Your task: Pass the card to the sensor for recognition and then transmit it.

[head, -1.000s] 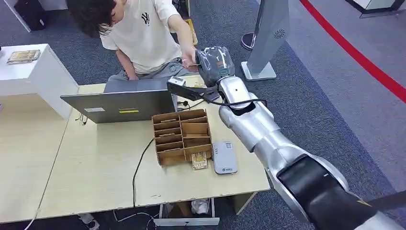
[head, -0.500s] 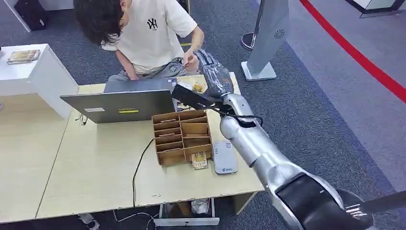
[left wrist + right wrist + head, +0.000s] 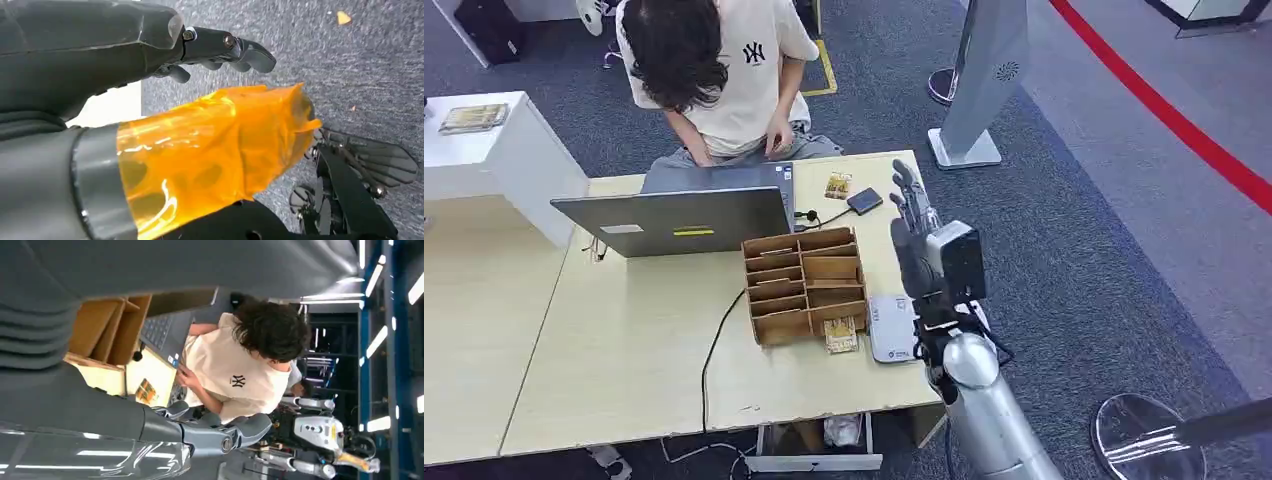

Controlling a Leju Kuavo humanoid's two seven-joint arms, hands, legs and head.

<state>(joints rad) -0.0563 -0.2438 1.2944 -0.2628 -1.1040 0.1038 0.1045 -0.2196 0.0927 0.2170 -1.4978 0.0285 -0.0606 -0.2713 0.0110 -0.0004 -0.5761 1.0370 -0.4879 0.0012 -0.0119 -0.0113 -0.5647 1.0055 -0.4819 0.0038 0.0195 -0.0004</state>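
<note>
Here, from the head view, the right hand (image 3: pixel 914 225) stands upright above the right end of the pale wooden table (image 3: pixel 624 350), fingers straight and apart, holding nothing; its silver arm rises past the table's right edge, with open grey carpet to that side. A card (image 3: pixel 838 185) with a yellow-brown print lies flat on the far part of the table, near the table's far edge, just beside a small dark flat device (image 3: pixel 864 200) with a cable. A second card of similar print (image 3: pixel 841 335) lies at the near face of the brown cardboard organizer (image 3: pixel 804 285), a box of square-cornered slots. Just right of it lies the sensor (image 3: pixel 893 328), a flat grey rounded slab close to the table's near edge. A grey laptop (image 3: pixel 674 218) stands open behind the organizer, and a person (image 3: pixel 714 70) in a cream shirt sits bent over it at the far side.

The left wrist view shows the left hand (image 3: pixel 210 47) over speckled grey carpet, dark fingers bent loosely with nothing in them; a glossy orange film wraps the thumb (image 3: pixel 215 145).

The right wrist view gives the right hand's grey fingers (image 3: pixel 220 432) stretched out bare, with the organizer's cardboard walls (image 3: pixel 107 327), the far card (image 3: pixel 145 391) on the tabletop and the person (image 3: pixel 240 365) beyond.
</note>
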